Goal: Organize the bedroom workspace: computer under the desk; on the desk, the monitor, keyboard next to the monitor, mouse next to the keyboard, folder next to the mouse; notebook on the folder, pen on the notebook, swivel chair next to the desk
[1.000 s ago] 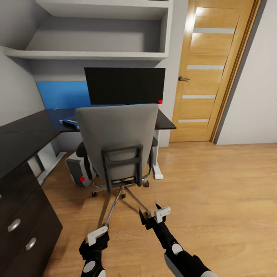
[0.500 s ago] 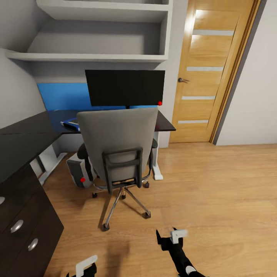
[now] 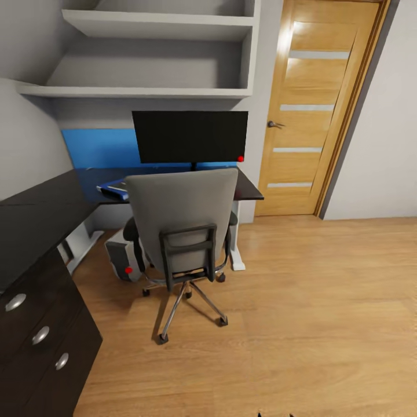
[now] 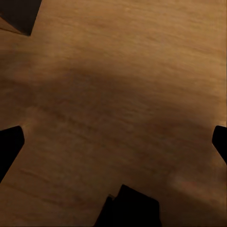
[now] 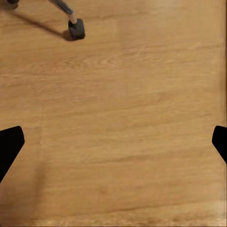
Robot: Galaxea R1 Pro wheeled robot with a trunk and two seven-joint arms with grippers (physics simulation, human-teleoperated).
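Swivel chair (image 3: 182, 226) is parked with its back to the camera, seat tucked up against the black worktop (image 3: 40, 211), so it already sits next to it. Monitor (image 3: 191, 137) stands upright on the worktop near its right end, computer (image 3: 123, 260) is on the floor underneath beside the chair base, red light facing out. Blue folder (image 3: 114, 189) lies on the worktop left of the chair back, partly hidden by it; keyboard, mouse, notebook and pen can't be made out from here. Left hand (image 4: 113, 142) and right hand (image 5: 113, 142) both have fingers spread wide apart, carrying nothing, pointed down at bare wood floor; one chair castor (image 5: 76, 29) is near the right hand. Drawer unit (image 3: 40, 341) juts out at the left, closed door (image 3: 315, 110) is on the right. Wide open floor lies right of the chair for the base to pass.
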